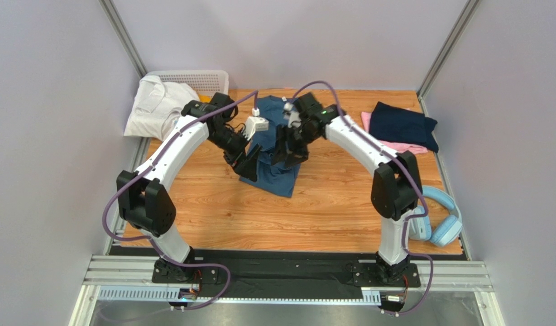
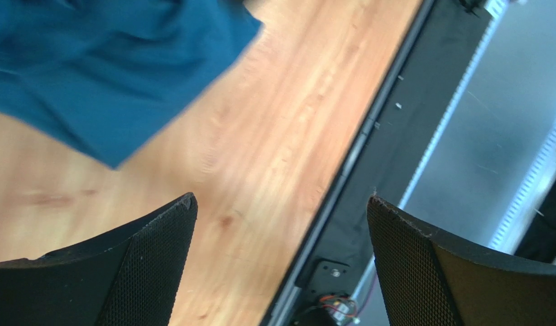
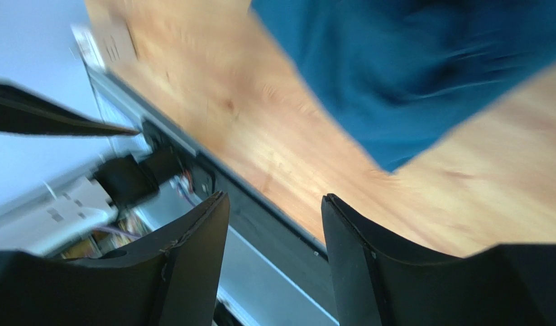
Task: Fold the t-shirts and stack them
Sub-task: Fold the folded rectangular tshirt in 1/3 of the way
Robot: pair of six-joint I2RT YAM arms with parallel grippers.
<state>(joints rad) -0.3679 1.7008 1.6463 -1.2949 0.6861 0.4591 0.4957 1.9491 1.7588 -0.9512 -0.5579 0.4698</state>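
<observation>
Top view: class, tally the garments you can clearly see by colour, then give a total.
Teal-blue shirt: 1
White garment: 1
Navy shirt: 1
Pink shirt: 1
Total: 4

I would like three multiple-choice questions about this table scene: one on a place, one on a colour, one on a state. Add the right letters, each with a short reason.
1. Where does the folded dark navy cloth t-shirt lie?
A. on a pink cloth garment at the far right
B. at the near left edge
C. in the air, held by a gripper

2. What colour is the crumpled cloth t-shirt between the two arms?
A. orange
B. teal-blue
C. white

3. How is the left gripper?
A. shut on cloth
B. open, holding nothing
C. out of view

Answers: 1 A, pink cloth shows under its edge; 2 B, both wrist views show teal-blue cloth; 3 B, no cloth shows between its fingers.
</observation>
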